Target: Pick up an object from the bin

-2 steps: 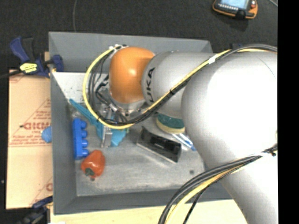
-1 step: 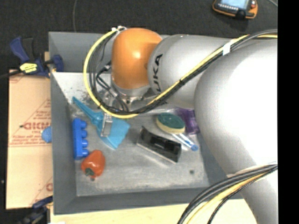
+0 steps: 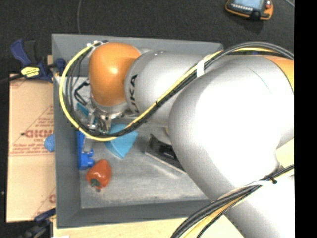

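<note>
dark blue long piece lies along the left wall of the grey bin, lengthwise, its upper end tucked under the robot's wrist. just right of its lower end: a red-orange toy pepper, on its own, near the front left corner.

end effector is down low in the bin's left half, below the orange wrist cover, just above the blue piece's top end and beside a light blue wedge. whether it is apart or together i cannot tell; cover and cables hide it. nothing seen held.

further right, a flat black thing half under the arm, which covers the bin's right side.

step in hand, as i read it: the reach down, no pick made yet. which of the two blue things is the target i can't say. next move would call for closing on one of them and lifting straight up, clear of the left wall and the wedge's edge.

bin floor is plain grey, mostly bare at the front. around it a dark counter; an orange-and-black handheld unit lies at the far right.
</note>
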You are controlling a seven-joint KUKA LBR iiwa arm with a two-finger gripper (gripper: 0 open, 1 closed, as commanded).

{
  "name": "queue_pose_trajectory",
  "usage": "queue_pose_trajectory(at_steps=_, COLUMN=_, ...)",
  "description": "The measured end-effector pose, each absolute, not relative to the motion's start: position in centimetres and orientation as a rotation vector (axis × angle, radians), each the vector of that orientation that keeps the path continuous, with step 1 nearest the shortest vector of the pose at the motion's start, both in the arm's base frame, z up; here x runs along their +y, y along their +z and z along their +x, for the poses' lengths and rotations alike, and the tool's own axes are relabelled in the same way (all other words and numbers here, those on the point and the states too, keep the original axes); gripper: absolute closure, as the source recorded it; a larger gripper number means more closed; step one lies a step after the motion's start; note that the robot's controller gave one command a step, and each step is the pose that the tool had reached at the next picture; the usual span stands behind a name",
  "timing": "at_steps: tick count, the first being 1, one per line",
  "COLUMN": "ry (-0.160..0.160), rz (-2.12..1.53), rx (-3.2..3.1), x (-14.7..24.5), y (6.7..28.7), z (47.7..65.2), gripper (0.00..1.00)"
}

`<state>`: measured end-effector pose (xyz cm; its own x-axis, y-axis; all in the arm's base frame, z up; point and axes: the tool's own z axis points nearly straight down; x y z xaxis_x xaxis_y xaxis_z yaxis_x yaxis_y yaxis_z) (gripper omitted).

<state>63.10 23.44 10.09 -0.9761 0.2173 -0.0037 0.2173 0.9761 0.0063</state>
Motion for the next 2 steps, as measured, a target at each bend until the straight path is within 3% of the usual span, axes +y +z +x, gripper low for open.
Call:
queue_pose_trajectory(at_steps=1, ry=0.013, rz=0.398, rx=3.094, x=17.2, y=7.2, z=65.0, gripper=0.0)
queue_pose_trajectory(at_steps=2, ry=-0.015, rz=-0.271, rx=3.102, x=22.4, y=7.5, z=62.9, gripper=1.0)
